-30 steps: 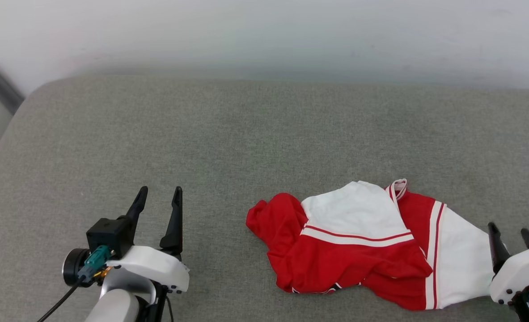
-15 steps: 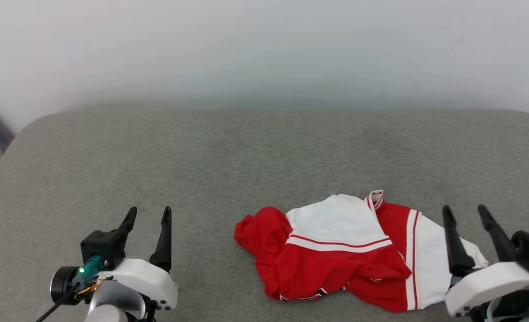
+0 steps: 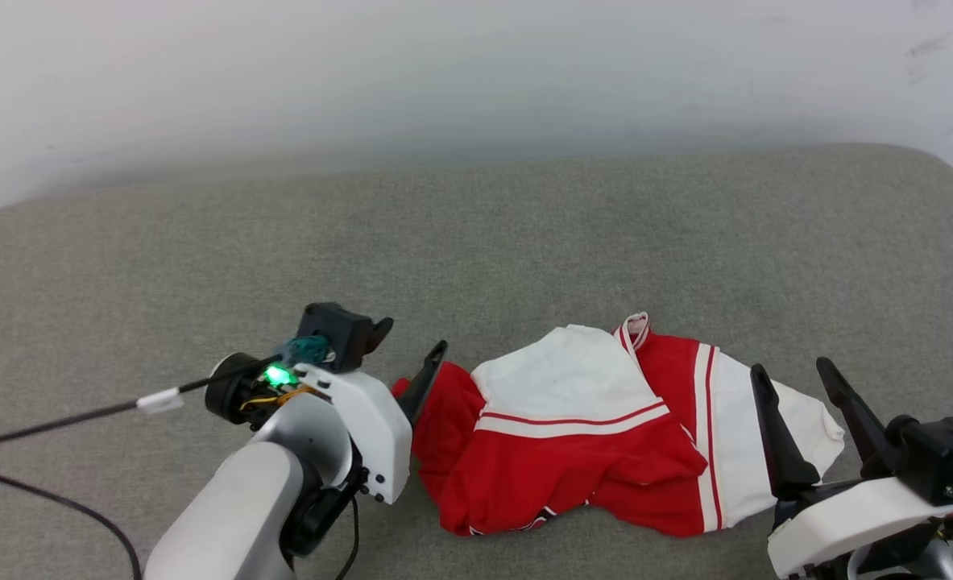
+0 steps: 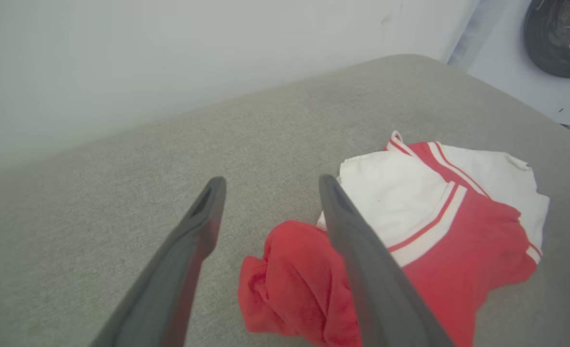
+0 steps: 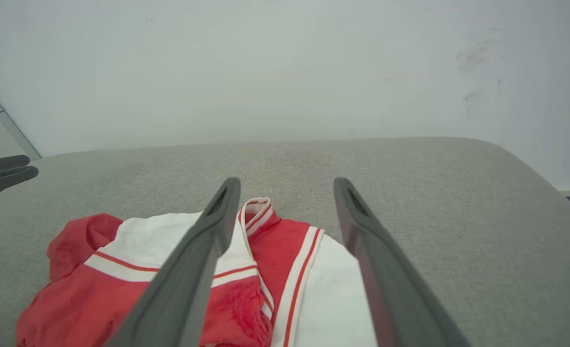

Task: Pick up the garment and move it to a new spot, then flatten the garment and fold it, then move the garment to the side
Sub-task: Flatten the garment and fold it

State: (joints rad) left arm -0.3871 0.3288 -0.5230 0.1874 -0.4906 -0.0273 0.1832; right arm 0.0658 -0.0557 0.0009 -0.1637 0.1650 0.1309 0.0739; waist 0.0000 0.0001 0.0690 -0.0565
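The garment (image 3: pixel 573 451) lay crumpled in a loose heap, its red body bunched and creased. White sleeves edged with red-and-white striped trim were folded across the top. The bunched red end sat just beside the left gripper (image 3: pixel 412 338), close under its fingertips. The white sleeve end lay beneath the spread fingers of the right gripper (image 3: pixel 792 369). Neither gripper held it.

The garment (image 3: pixel 573 451) lies on the cushion (image 3: pixel 524 225), between the left gripper (image 3: pixel 412 336) and the right gripper (image 3: pixel 791 367). The wall (image 3: pixel 444 72) stands behind the cushion.
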